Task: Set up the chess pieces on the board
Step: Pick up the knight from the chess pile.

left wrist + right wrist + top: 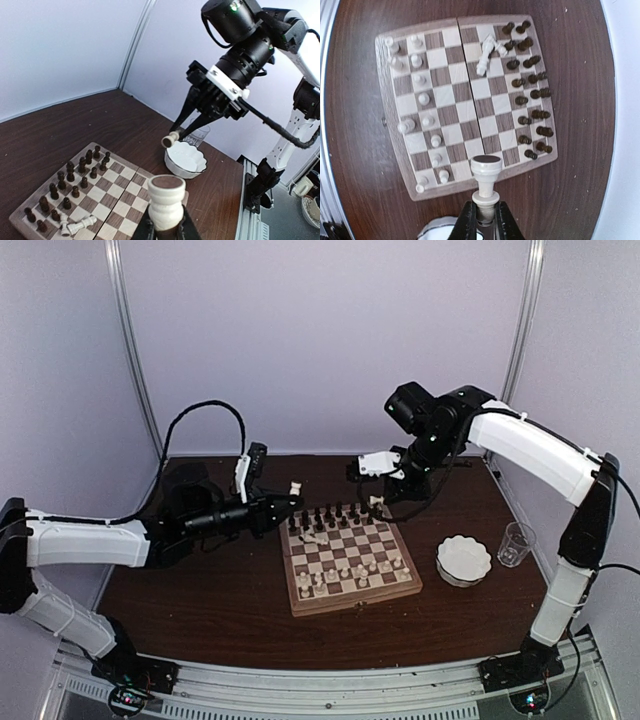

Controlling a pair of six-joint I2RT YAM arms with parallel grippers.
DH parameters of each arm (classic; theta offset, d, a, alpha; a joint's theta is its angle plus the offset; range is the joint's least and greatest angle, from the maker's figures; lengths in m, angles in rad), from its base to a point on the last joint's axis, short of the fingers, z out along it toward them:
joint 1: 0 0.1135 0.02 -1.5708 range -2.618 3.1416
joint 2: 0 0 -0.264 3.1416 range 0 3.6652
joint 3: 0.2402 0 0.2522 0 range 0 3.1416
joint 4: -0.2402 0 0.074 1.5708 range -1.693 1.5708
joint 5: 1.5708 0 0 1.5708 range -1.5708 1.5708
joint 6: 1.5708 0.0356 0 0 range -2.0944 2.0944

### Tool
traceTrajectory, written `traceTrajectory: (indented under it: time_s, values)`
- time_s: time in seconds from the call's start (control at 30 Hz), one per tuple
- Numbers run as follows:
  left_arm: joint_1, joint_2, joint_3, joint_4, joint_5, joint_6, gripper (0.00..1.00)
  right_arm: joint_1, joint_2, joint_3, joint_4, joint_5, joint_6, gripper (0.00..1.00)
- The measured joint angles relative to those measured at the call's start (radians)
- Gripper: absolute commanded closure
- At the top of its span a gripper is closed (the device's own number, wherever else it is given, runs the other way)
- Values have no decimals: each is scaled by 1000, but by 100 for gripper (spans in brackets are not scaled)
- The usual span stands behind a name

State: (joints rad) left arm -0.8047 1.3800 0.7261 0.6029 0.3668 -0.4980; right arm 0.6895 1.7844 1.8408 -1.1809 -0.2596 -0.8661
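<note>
Presently the left gripper (167,227) is clamped on a cream castle-shaped piece (167,197), held aloft by the far corner of the board (357,600). The right gripper (485,217) is likewise clamped on a cream pawn-like piece (485,172), above the board's edge. The dark pieces (532,90) stand in two rows that look complete. The standing cream pieces (422,97) are ranked with gaps. Two toppled cream pieces (489,54) lie by the dark rows. Judgement: dark side done, cream side unfinished.

Middle rows of the board (355,601) stand open; dark pieces (335,515) crowd its far edge, white pieces (345,575) its near edge, and two toppled white pieces (487,55) lie beside the dark rows
</note>
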Motion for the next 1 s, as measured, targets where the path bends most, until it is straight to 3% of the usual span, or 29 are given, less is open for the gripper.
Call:
traceTrajectory:
  time_s: [0.2,0.43,1.0]
  values:
    - [0,-103,-35,-158,-98,39,91,109,-2,-79,-146,247,-151,91]
    - [0,-131,-55,-214,-145,61,91,255,0,-227,-216,415,-197,91]
    - [0,-158,-100,-237,-158,63,91,382,172,-262,-214,612,-173,90]
